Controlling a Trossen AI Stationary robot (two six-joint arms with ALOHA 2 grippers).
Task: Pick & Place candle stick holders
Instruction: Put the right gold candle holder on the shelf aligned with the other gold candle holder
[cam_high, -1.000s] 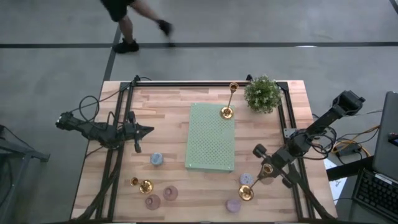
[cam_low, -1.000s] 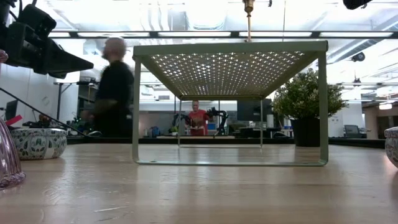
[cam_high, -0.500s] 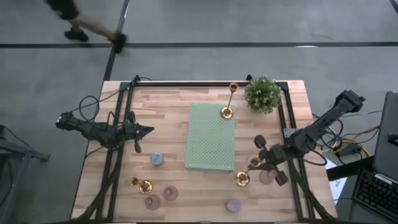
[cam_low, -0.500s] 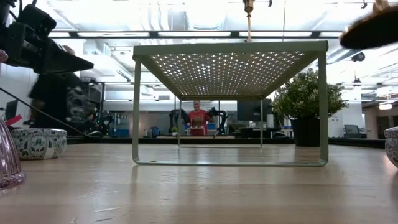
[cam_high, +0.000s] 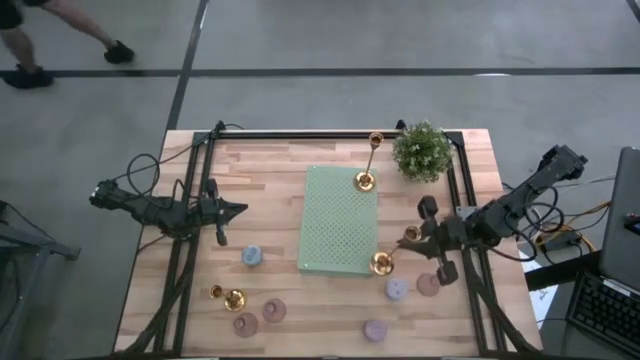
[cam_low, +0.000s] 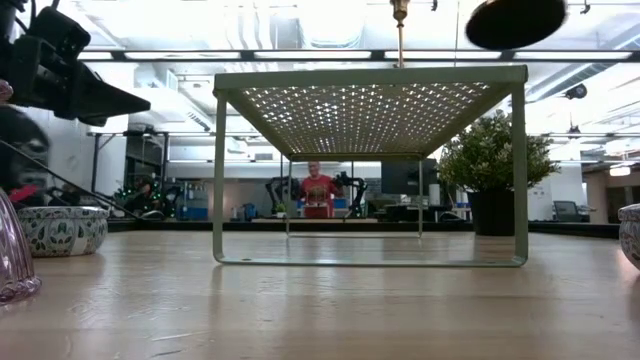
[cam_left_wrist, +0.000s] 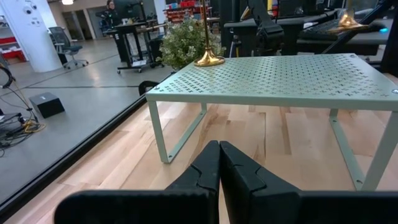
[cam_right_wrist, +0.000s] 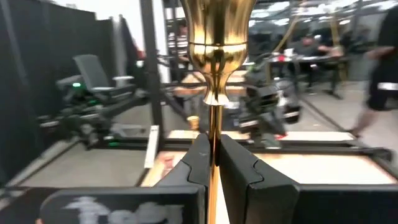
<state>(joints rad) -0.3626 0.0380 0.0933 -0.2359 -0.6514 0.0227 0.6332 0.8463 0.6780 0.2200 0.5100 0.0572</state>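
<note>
My right gripper (cam_high: 408, 242) is shut on a gold candle stick holder (cam_high: 392, 252), held in the air at the near right corner of the pale green perforated stand (cam_high: 335, 225). A tall gold holder (cam_high: 365, 181) stands by its base on the stand's far right corner. A short gold holder (cam_high: 228, 297) stands on the table near left. Pastel cup holders rest on the table: blue-grey (cam_high: 252, 256), pink (cam_high: 273, 310) and lavender (cam_high: 375, 329). My left gripper (cam_high: 243, 210) waits shut, left of the stand. My right gripper pinches the holder's thin stem (cam_right_wrist: 213, 134) between its two fingers (cam_right_wrist: 235, 163), just below the cup (cam_right_wrist: 217, 25). The fingers come level from the table's right. The holder is lifted clear and tilted, its round base (cam_high: 381, 263) toward the stand.
A green potted plant (cam_high: 422, 150) stands at the far right corner. More pastel cups (cam_high: 397, 290) (cam_high: 429, 284) sit near my right arm, another (cam_high: 245, 323) near left. Black frame rails (cam_high: 190, 250) run along both sides. A person's legs (cam_high: 20, 40) show beyond the table.
My right gripper has risen and gone toward the far edge and the stand, tipping up to level, still shut on the gold holder. The holder has been carried from low above the near right cups up to the stand's near right corner. The person has walked left.
</note>
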